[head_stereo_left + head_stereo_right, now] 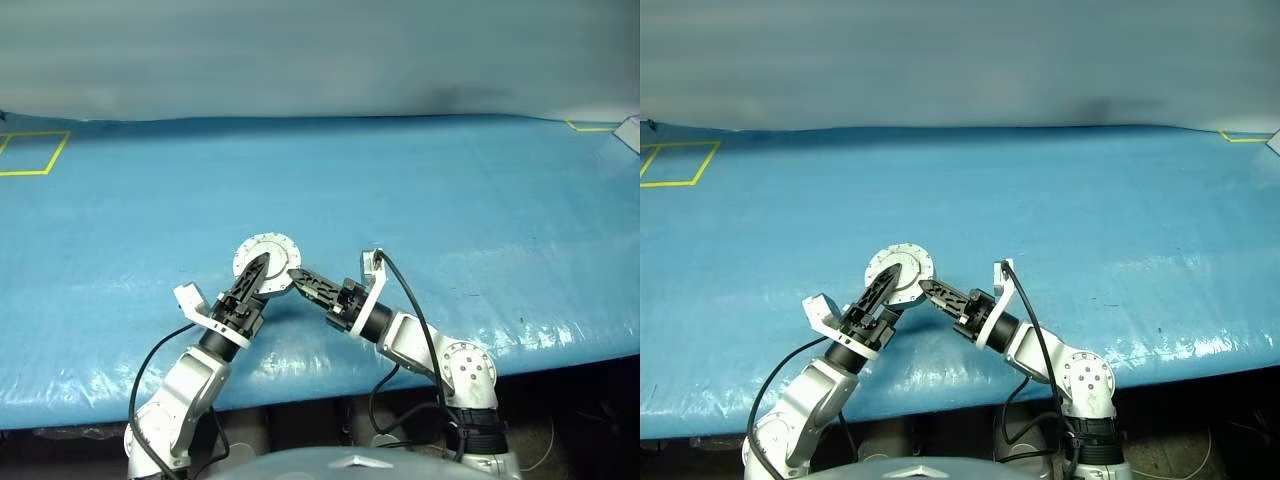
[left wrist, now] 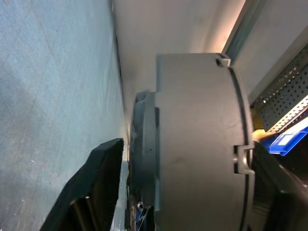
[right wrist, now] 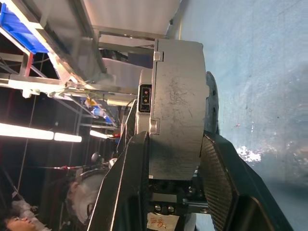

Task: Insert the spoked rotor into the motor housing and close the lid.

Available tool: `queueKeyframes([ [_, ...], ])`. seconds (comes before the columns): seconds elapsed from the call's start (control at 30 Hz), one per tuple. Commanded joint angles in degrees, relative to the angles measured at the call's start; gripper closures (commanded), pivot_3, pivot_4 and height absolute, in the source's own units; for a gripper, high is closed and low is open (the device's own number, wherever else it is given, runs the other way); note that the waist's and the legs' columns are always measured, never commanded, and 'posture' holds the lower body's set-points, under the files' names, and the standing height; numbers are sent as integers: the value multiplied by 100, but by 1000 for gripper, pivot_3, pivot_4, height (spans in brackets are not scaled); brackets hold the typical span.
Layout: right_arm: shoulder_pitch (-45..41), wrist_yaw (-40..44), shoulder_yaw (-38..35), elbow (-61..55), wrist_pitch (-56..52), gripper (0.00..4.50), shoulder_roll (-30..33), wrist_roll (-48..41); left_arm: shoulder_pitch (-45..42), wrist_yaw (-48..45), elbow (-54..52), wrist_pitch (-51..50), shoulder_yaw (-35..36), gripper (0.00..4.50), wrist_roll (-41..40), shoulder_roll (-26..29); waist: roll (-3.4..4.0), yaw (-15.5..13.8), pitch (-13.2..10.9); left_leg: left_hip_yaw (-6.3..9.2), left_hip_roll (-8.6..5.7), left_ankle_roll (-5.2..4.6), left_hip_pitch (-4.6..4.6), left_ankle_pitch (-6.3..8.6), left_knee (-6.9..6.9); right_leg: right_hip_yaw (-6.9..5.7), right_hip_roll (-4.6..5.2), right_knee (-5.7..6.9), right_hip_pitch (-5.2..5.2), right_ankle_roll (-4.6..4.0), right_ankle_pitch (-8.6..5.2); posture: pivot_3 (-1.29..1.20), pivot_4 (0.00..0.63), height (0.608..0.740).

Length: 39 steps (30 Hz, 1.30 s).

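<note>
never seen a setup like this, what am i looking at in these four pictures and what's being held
This is a two-armed humanoid robot. The two wide pictures come from cameras on its head, looking down over a table covered in blue sheeting. The two close-ups come from cameras on each wrist. Between the arms sits a round silver motor housing with its lid on. The right gripper has its jaws clamped on the housing's side. The left gripper has one jaw over the top and one underneath, though a firm grip isn't clear.

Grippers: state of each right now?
Left tool: fingers either side of the motor housing, contact cannot be told.
Right tool: shut on the motor housing.
</note>
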State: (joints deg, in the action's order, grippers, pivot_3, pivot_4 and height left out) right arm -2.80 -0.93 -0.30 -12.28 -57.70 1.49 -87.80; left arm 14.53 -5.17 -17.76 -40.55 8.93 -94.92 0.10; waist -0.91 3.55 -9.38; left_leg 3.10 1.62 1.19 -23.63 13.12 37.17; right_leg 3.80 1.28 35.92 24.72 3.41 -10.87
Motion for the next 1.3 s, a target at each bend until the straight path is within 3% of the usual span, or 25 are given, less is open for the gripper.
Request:
queueKeyframes([
  [0.03,-69,228,63,-398,99,3328,-69,-290,51,-32,-116,24,-23,2077,-111,0,1,4,0,0,0,0,-1,0,0,0,0,0,2,0,0,0,150,740],
  [0.3,47,710,158,-611,352,3328,73,396,35,-92,-109,104,23,2077,-60,-7,0,-3,0,1,0,0,-5,0,-1,-1,0,-2,3,0,0,0,150,740],
  [0.47,266,1007,120,-857,528,1655,299,699,-215,-6,33,321,176,2077,100,22,0,-9,-1,1,-1,0,-5,0,0,-1,1,-3,3,0,0,0,150,740],
  [0.63,599,1747,434,-1347,996,50,843,1875,-810,84,416,491,401,2077,293,123,-2,-27,-2,2,-2,0,-5,0,0,-3,0,-3,3,0,0,0,150,740],
  [0.73,826,2097,613,-1517,1428,0,952,2478,-1210,155,698,614,529,2077,456,130,-4,-48,-3,2,-3,1,-6,0,0,-2,0,-4,3,0,0,0,150,740],
  [0.97,1182,2578,1630,-1441,3886,0,1454,5811,-2374,309,1767,875,832,2077,1034,163,-11,-102,0,-1,-8,3,0,-2,4,1,-1,-4,-4,4,2,0,150,740],
  [1.13,1304,2665,1754,-1083,4843,0,1273,6556,-3033,230,2568,896,1052,2077,1441,235,-15,-134,-1,3,-7,4,0,-2,0,2,-5,-2,-4,4,2,0,150,740],
  [1.3,1367,2813,1818,-880,5096,0,1364,6960,-3739,12,3418,986,1267,2077,1918,287,-33,-154,-12,4,-10,4,-1,-3,3,4,-4,-4,-7,7,3,0,150,740],
])
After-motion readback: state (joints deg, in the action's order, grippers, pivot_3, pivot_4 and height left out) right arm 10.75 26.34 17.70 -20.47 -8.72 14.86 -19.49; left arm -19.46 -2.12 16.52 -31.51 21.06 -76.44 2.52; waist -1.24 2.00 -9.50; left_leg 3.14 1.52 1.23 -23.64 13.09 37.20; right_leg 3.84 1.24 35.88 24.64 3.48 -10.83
